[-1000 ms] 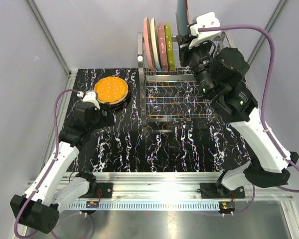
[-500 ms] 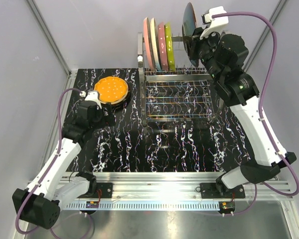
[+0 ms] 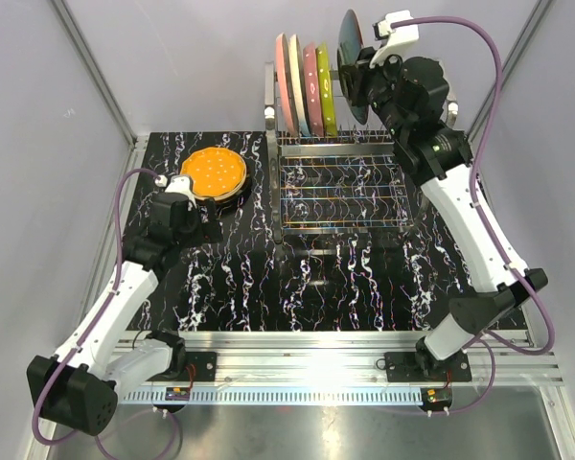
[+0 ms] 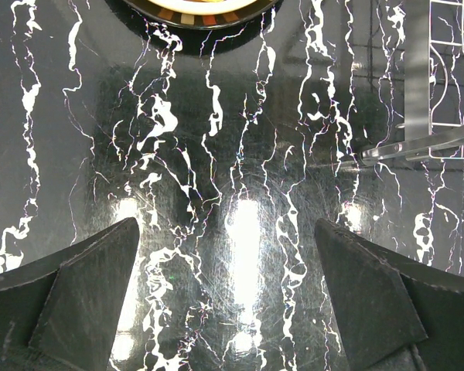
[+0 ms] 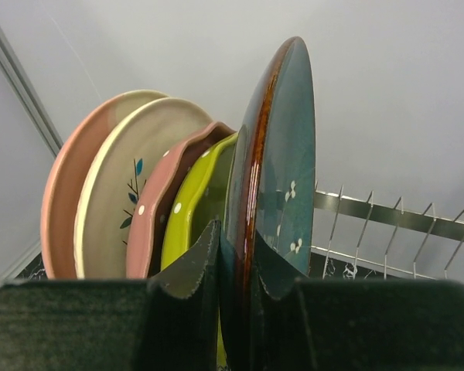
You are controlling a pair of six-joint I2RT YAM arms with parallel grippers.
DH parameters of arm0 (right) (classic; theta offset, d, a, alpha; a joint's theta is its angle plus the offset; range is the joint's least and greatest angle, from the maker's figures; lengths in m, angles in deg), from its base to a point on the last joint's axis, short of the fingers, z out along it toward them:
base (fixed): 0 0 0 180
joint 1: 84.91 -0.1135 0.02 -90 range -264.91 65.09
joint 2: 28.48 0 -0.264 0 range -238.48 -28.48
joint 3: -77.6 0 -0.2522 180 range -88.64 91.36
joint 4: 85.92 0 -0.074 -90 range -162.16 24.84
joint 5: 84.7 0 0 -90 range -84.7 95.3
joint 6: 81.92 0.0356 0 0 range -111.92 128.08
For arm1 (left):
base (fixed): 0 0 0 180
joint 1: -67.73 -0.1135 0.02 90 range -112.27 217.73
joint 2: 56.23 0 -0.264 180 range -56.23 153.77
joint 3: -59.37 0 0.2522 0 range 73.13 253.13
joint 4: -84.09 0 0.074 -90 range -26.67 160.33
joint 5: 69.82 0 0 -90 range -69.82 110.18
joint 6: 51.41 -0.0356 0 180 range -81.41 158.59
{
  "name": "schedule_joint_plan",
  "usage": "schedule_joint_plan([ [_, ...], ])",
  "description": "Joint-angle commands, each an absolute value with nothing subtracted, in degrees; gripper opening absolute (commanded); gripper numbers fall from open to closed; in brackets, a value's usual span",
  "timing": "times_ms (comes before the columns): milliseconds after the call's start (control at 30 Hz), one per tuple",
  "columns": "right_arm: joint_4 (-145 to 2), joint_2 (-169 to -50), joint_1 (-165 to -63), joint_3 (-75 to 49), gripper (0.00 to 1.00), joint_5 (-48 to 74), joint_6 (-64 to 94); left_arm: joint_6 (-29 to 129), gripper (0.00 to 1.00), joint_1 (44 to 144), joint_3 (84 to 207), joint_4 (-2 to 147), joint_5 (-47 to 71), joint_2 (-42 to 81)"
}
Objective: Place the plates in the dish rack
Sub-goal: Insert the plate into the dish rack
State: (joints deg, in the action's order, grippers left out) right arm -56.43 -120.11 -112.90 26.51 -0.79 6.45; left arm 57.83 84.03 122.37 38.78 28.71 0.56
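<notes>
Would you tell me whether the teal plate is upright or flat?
Upright: the teal plate stands on edge, clamped in the right pincer.

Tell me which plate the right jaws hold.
The teal plate, upright on edge beside the four racked plates; the orange plate lies flat, far left.

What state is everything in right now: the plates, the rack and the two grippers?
Dish rack, partly loaded, plates only at its far left end.
Row of four plates, standing on edge in the dish rack.
Teal plate, held upright beside the green one, above the rack, not yet slotted.
Orange plate, lying flat left of the rack, not loaded.
Right gripper, shut on the teal plate's rim.
Left gripper, open, holding nothing.
</notes>
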Motion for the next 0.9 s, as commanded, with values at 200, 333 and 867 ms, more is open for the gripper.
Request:
schedule_joint_plan([
  [200,-70.57,-122.96,-112.25,36.25,0.00,-0.32,7.64,56.87,0.99,83.64,124.11,40.71,27.65,1.07],
  [333,-71.54,-123.49,-112.16,36.08,0.00,-1.46,7.73,56.87,0.99,83.64,124.11,40.80,27.30,0.98],
  [867,-77.34,-121.21,-112.25,28.09,0.00,-4.28,13.52,57.04,0.99,83.64,124.11,40.89,26.51,0.98],
])
